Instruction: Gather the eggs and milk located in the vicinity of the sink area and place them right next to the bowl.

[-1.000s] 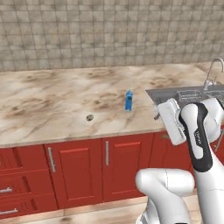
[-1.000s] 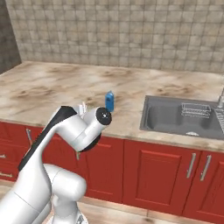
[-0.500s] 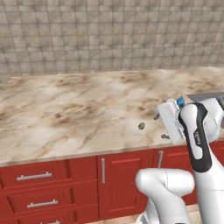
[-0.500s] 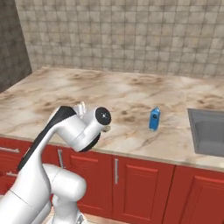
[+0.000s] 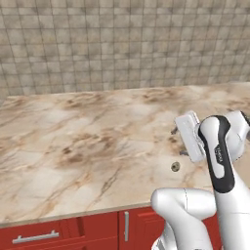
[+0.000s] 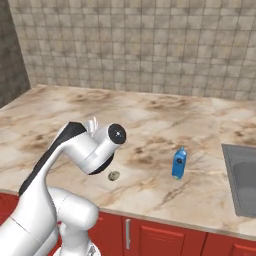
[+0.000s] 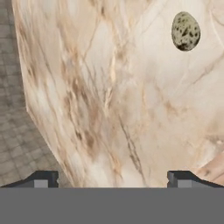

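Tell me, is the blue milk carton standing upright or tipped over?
Upright: the milk stands on its base on the counter, cap pointing up.

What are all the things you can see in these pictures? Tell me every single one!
egg: one, pale olive with dark speckles, lying on the counter near its front edge.
milk carton: one, bright blue, standing upright on the counter, between the egg and the sink.
sink: one, grey steel, set into the counter at the right edge of the right base view.
counter: one, beige marble.
cabinets: red, with metal handles, below the counter.
wall: grey-beige tiles, behind the counter.
gripper: one, dark fingertips, open, holding nothing.
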Available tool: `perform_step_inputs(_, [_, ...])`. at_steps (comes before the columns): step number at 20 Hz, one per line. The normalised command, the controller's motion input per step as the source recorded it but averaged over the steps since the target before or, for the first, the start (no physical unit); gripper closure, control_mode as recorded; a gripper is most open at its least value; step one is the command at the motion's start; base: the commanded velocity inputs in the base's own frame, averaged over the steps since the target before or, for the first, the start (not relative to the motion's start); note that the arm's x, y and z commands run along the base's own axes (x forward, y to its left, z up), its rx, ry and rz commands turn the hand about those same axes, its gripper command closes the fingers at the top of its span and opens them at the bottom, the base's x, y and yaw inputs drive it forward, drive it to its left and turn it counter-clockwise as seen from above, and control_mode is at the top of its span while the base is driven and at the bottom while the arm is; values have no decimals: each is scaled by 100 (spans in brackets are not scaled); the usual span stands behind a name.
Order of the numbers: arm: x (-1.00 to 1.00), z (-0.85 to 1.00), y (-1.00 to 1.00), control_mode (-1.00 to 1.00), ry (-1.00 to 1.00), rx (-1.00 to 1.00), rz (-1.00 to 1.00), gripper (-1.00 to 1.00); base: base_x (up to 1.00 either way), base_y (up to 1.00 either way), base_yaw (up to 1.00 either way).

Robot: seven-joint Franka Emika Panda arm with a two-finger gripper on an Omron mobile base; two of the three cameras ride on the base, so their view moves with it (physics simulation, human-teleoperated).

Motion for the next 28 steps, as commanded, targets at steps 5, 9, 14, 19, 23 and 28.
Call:
perform_step_inputs(5, [0,0,0,100,0,0,0,-100,41,-15,0])
perform_step_inputs(9, [0,0,0,100,0,0,0,-100,27,0,0])
perform_step_inputs(14, [0,0,0,-100,1,0,0,-100,1,0,0])
perform_step_inputs(19, [3,0,0,-100,16,0,4,-100,0,0,0])
perform_step_inputs(23, [4,-5,-1,-100,18,-6,8,-100,0,0,0])
perform_step_inputs(28, [22,-21,-23,-100,13,-13,5,-100,0,0,0])
